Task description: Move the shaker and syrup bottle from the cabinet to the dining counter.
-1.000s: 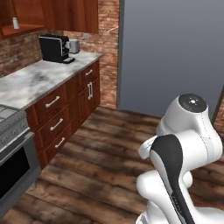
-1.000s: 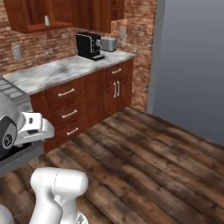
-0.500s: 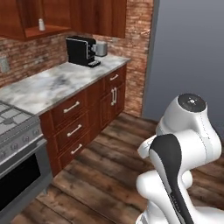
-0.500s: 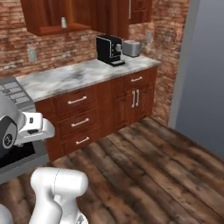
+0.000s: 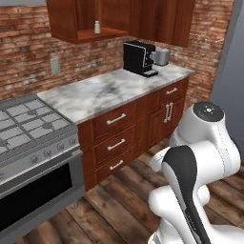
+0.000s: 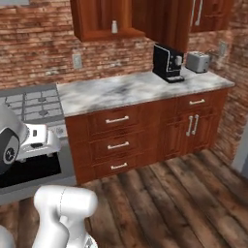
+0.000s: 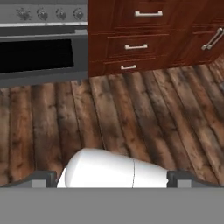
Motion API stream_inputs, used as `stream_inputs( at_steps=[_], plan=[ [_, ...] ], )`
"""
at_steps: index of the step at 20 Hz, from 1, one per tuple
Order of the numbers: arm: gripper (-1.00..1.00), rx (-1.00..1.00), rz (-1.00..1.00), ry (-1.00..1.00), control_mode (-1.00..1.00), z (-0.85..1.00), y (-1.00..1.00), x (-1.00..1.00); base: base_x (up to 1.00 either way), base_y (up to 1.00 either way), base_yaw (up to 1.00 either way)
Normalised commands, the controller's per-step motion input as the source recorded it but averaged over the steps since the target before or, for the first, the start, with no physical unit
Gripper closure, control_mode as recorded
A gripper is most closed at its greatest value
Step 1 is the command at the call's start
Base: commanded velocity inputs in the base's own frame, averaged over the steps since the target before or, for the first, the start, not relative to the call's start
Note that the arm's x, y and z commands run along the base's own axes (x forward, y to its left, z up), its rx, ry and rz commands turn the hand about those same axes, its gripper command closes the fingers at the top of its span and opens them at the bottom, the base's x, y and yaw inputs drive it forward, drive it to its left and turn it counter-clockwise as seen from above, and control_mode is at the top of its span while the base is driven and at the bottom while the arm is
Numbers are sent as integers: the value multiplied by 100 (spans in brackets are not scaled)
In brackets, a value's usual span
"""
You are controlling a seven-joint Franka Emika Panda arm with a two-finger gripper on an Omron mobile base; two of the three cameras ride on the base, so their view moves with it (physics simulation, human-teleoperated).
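Holding my hand (image 7: pixel 112 177) wide open with nothing between the fingertips (image 7: pixel 43 178), I have it pointed down at the dark wooden floor (image 7: pixel 131 118), the two tips far apart at the bottom of the hand view. Beyond the floor planks stand the lower drawers (image 7: pixel 135 46) with short silver handles, and to their left the black oven door (image 7: pixel 37 54) under a row of knobs.

Further out, the marble worktop (image 5: pixel 109 90) runs above those drawers, with the stove (image 5: pixel 28 124) touching its left end. A black coffee machine (image 5: pixel 138 58) stands toward the far end of the worktop, and a silver toaster (image 6: pixel 197 61) sits just beyond it.

Up on the brick wall (image 6: pixel 38 53), the cabinet (image 6: pixel 104 19) has an open compartment, and the shaker (image 6: pixel 115 26) stands upright on its shelf, small and pale, well apart from my hand. I cannot make out the syrup bottle anywhere in the compartment.
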Motion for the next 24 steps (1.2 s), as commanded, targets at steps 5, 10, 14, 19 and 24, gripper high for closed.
stream_inputs(
  at_steps=[5,10,14,19,24],
  plan=[
    [-100,0,0,0,100,0,0,0,62,-19,41],
    [-100,0,0,0,100,0,0,0,61,-27,31],
    [-100,0,0,0,100,0,0,0,62,-36,18],
    [-100,0,0,0,100,0,0,0,45,-54,5],
    [-100,0,0,0,100,0,0,0,52,-52,2]
  ],
)
